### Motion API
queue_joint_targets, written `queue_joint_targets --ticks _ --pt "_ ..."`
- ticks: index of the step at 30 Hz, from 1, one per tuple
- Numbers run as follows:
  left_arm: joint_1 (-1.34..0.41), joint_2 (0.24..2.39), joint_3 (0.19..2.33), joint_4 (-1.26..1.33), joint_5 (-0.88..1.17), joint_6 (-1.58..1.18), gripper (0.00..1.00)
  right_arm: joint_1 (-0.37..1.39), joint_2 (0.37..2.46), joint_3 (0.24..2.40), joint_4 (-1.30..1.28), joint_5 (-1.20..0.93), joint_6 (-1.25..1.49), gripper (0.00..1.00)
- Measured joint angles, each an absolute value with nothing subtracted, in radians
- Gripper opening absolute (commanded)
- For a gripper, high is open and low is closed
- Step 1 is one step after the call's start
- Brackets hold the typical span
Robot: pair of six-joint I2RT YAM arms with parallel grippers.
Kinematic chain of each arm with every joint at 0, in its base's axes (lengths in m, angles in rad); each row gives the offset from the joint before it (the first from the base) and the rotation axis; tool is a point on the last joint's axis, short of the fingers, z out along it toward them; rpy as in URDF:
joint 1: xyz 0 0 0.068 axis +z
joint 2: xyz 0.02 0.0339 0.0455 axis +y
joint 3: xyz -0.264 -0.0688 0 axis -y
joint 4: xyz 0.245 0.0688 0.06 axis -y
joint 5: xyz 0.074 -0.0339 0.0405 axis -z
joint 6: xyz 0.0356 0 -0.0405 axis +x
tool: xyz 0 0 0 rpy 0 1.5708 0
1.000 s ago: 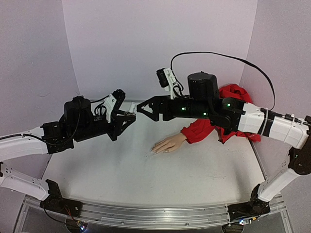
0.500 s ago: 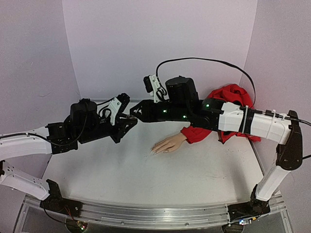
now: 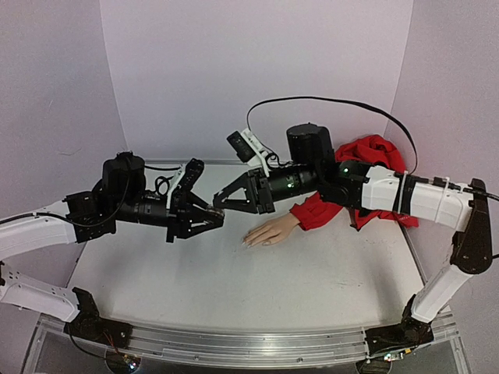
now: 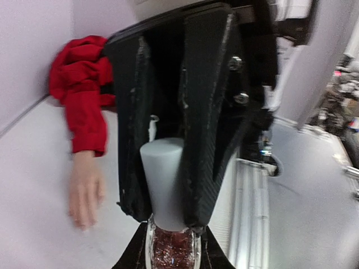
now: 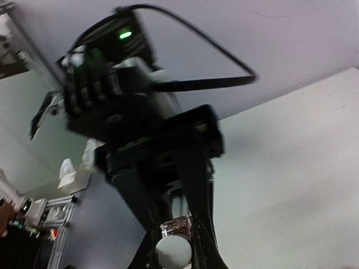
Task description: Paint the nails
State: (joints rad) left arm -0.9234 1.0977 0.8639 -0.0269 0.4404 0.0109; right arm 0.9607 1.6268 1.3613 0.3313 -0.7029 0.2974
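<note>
left tool [image 3: 214,220] clamped on red polish bottle [image 4: 171,252], right tool [image 3: 221,204] pinching its white cap [image 4: 162,185], mid-air. mannequin hand [image 3: 269,231], nails [image 3: 246,241] pointing left, lies on surface [image 3: 234,288] just right. twist cap straight; hold bottle steady, no tilt.

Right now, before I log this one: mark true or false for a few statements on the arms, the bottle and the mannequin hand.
1. The left gripper has its jaws shut on the polish bottle. True.
2. The right gripper is open, clear of the white cap. False: its jaws are shut on the cap.
3. The mannequin hand lies on the table, touched by neither arm. True.
4. Its sleeve is blue. False: it is red.
5. The cap sits on the bottle. True.
</note>
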Motion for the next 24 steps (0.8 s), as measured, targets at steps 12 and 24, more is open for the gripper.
queue_joint_targets --ticks 12,24 --pt "-0.855 1.140 0.915 -0.046 0.918 -0.088 0.00 0.976 1.610 1.332 0.411 -0.946 0.201 0.40" --pt "-0.847 1.085 0.878 0.021 0.509 -0.026 0.00 0.994 1.544 1.324 0.245 -0.521 0.315 0.93"
